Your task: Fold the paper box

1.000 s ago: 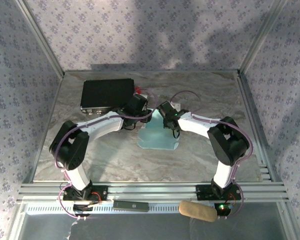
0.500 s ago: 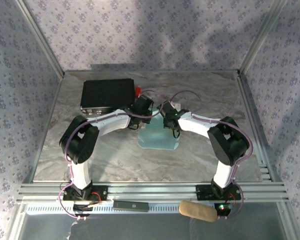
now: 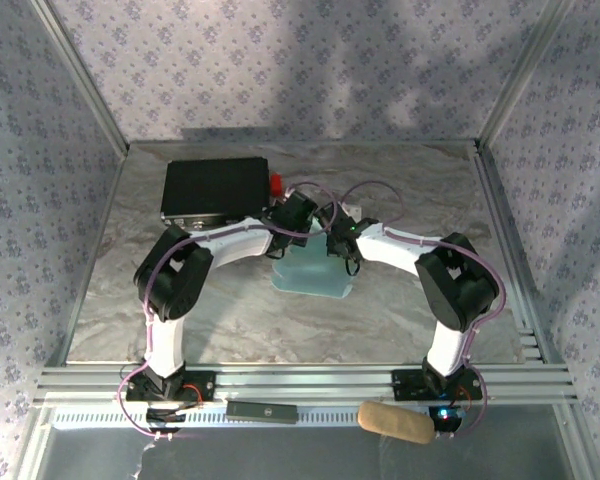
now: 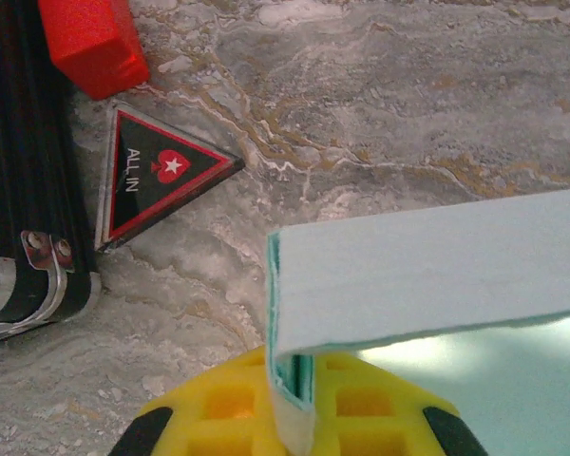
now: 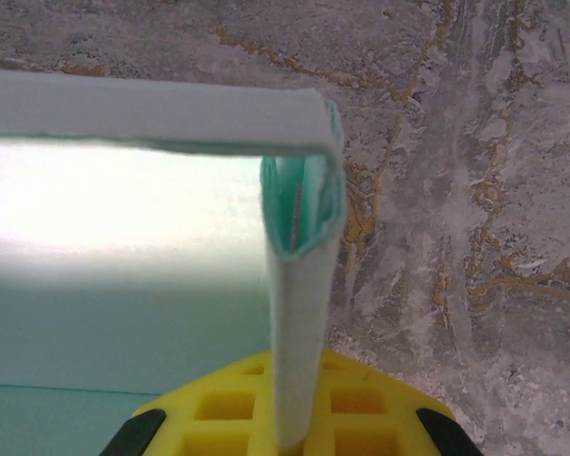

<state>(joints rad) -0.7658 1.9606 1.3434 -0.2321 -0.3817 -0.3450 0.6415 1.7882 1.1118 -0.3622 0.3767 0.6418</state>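
The pale-blue paper box [image 3: 315, 274] lies mid-table with its far wall and side flaps raised. My left gripper [image 3: 294, 232] holds the far-left corner and my right gripper [image 3: 342, 256] holds the far-right corner. In the left wrist view a doubled side flap [image 4: 293, 380] stands pinched between the yellow pads [image 4: 209, 408], and the far wall [image 4: 427, 275] runs off to the right. In the right wrist view the other folded flap [image 5: 299, 313] is clamped between yellow pads [image 5: 370, 413], and the far wall [image 5: 152, 112] runs off to the left above the box floor [image 5: 114, 304].
A black case [image 3: 214, 190] with a red part [image 3: 276, 182] sits at the back left, just beyond the left gripper. A triangular "ALL IN" marker [image 4: 157, 176] lies on the marble beside it. The metal frame rails edge the table.
The left arm has swung right and its elbow has drawn in. The box's far edge has been brought up, so the sheet looks shorter from above. The right arm has barely moved.
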